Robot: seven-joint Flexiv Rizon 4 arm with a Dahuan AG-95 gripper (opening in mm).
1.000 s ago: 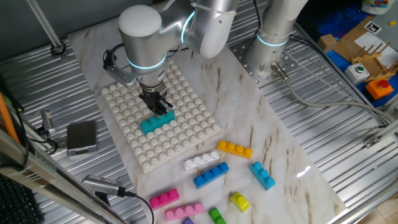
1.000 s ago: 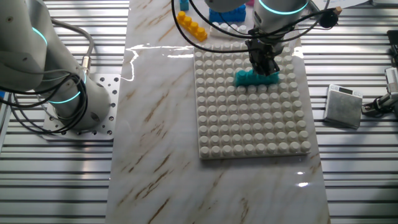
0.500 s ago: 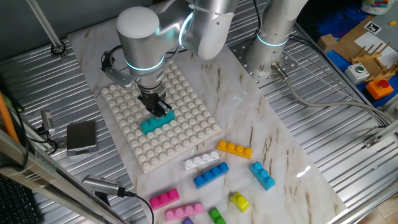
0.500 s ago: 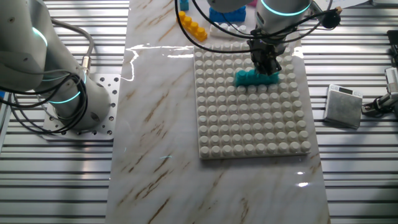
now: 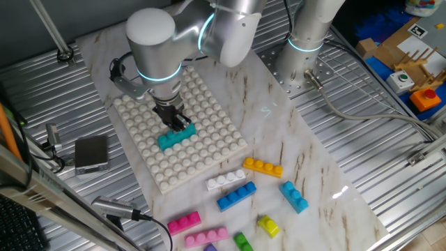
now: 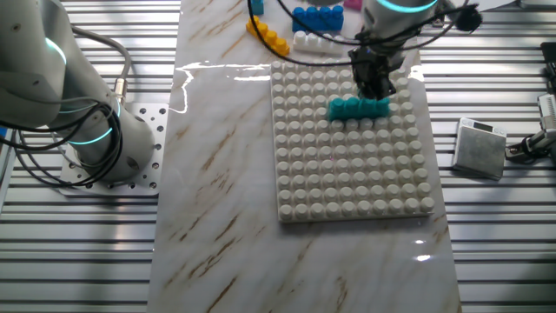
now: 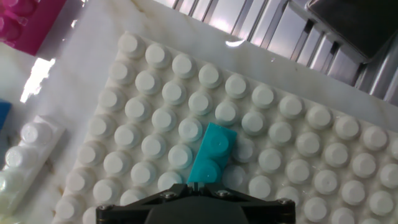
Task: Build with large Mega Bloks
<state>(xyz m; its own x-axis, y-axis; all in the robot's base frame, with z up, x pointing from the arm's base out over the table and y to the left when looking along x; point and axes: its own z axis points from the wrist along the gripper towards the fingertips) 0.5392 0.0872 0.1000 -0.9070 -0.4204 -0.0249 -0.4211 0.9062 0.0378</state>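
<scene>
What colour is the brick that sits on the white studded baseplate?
Teal brick; it shows best in the other fixed view, alone on the baseplate.

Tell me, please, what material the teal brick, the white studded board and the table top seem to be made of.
The teal brick looks like moulded plastic, smooth with a soft sheen. The white studded board seems the same kind of plastic, matte. The table top looks like polished marble or a marble-print laminate: brown veins and glossy reflections; which one is unclear.
</scene>
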